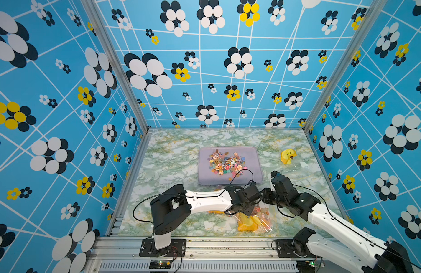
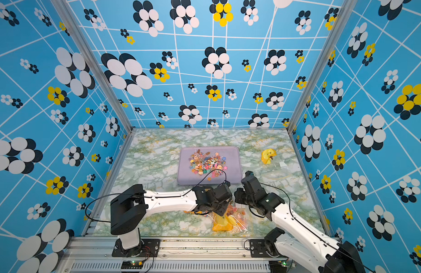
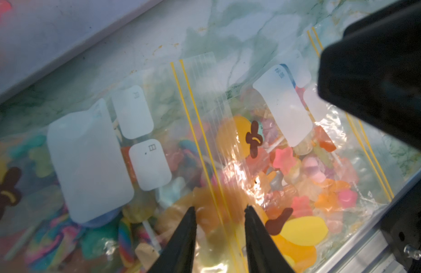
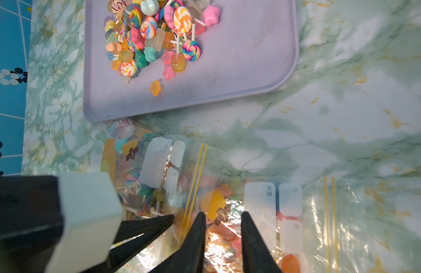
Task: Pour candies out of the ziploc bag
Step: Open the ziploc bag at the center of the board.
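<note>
In both top views the candies [image 1: 226, 163] lie heaped on the grey tray [image 1: 204, 176] at mid-table. More sit inside two clear bags [image 1: 263, 219] near the front edge, under both wrists. An empty clear bag with a yellow printed figure lies to the tray's right.

Left wrist: the left claw [image 3: 220, 208] has its jaws a little apart, astride one bag's yellow zip lines [image 3: 198, 132], with nothing clearly pinched.

Right wrist: the right claw [image 4: 222, 213] is likewise part open, its tips over the overlapping bags, gripping nothing visible. The tray lies beyond.
</note>
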Controlling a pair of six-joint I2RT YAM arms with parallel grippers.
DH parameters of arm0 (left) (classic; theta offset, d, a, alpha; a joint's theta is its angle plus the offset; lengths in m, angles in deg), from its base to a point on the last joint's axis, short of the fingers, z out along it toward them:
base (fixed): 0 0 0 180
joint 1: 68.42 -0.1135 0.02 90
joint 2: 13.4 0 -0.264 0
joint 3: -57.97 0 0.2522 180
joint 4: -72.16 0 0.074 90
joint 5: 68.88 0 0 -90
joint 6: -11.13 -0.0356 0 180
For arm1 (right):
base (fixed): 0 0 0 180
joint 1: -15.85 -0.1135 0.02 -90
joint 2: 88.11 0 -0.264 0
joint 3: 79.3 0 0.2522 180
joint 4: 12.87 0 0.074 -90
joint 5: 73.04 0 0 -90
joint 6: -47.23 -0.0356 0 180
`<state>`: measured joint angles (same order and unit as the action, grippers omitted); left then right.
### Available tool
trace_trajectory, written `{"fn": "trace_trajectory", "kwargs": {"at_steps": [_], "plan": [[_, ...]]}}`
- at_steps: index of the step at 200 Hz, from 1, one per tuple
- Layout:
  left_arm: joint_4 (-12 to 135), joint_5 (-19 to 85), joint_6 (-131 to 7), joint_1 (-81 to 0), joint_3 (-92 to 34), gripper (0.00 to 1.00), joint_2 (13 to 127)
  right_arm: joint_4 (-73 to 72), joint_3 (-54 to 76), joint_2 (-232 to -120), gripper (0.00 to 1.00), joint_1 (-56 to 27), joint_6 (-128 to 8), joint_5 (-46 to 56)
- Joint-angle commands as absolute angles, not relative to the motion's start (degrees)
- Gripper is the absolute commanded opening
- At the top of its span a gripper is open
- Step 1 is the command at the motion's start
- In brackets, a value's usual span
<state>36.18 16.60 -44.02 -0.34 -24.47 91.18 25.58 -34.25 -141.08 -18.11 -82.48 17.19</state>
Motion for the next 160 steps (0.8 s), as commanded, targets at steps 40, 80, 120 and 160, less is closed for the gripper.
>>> {"fn": "trace_trajectory", "kwargs": {"at_steps": [40,80,120,160], "plan": [[34.9,15.9,-44.2,-0.2,-24.8,0.29,92.5,25.4,-33.5,-140.3,0.28,-17.6,-82.8,18.4],[34.1,14.7,-44.4,-0.5,-24.2,0.21,92.5,25.4,-33.6,-140.3,0.28,-17.6,-82.9,18.4],[34.0,13.9,-44.5,-1.5,-22.5,0.13,91.2,25.2,-33.6,-140.4,0.28,-17.6,-82.8,18.4],[33.0,13.0,-45.1,-2.1,-21.8,0.10,89.1,25.4,-33.2,-140.6,0.28,-17.5,-82.7,18.5]]}}
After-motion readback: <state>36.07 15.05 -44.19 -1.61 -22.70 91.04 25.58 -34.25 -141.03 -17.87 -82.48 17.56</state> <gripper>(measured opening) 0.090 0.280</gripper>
